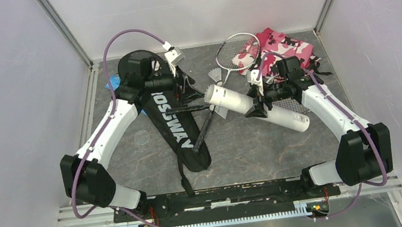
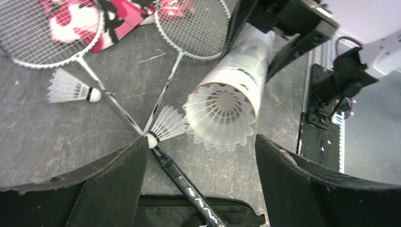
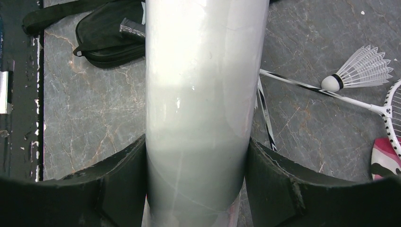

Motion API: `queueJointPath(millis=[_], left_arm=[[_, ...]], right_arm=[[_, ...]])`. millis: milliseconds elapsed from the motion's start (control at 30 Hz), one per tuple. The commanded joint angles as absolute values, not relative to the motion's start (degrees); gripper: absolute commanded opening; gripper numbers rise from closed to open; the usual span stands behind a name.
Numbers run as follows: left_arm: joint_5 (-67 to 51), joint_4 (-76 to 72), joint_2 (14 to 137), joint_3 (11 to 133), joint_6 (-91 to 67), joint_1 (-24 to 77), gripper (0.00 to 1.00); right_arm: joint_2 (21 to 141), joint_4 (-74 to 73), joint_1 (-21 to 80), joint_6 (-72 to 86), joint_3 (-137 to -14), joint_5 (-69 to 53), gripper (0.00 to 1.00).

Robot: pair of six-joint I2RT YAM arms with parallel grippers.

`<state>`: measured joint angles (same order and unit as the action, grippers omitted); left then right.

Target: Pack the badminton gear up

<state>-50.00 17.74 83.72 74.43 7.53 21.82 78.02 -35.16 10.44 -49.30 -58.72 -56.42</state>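
Observation:
My right gripper point(image 1: 259, 99) is shut on the long white tube point(image 1: 231, 101) around its middle, and the tube fills the right wrist view point(image 3: 196, 94). The tube's open end point(image 2: 227, 101) faces my left gripper point(image 2: 201, 146), with a white shuttlecock point(image 2: 220, 116) sticking out of it. My left gripper point(image 1: 186, 89) is open and empty, just short of that end. A loose shuttlecock point(image 2: 163, 125) lies by its left finger and another point(image 2: 71, 87) lies farther off. Two silver rackets point(image 2: 47, 33) point(image 2: 194, 28) cross on the table, their black handles point(image 2: 189, 189) lying over the black CROSSWAY bag point(image 1: 173, 123).
A pink camouflage cloth point(image 1: 286, 46) lies at the back right under one racket head point(image 1: 237, 50). A blue cloth point(image 1: 109, 81) peeks out behind the left arm. A small pale disc point(image 1: 142, 137) lies left of the bag. White walls close in the sides and back.

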Motion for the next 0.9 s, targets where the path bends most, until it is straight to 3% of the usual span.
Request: queueJointPath(millis=[0,633,700,867], left_arm=[[-58.8,18.0,82.0,74.8,11.2,22.0,0.87],[-64.0,17.0,90.8,75.2,9.5,31.5,0.7],[-65.6,16.9,91.3,75.8,9.5,31.9,0.72],[-64.5,20.2,90.6,77.0,13.9,31.8,0.88]], right_arm=[[76.8,-33.6,10.3,-49.7,-59.0,-57.7,0.39],[76.4,-33.8,10.2,-49.2,-59.2,-58.6,0.39],[76.3,-33.8,10.2,-49.2,-59.1,-58.4,0.39],[75.4,-32.2,9.9,-48.0,-58.3,-56.8,0.39]])
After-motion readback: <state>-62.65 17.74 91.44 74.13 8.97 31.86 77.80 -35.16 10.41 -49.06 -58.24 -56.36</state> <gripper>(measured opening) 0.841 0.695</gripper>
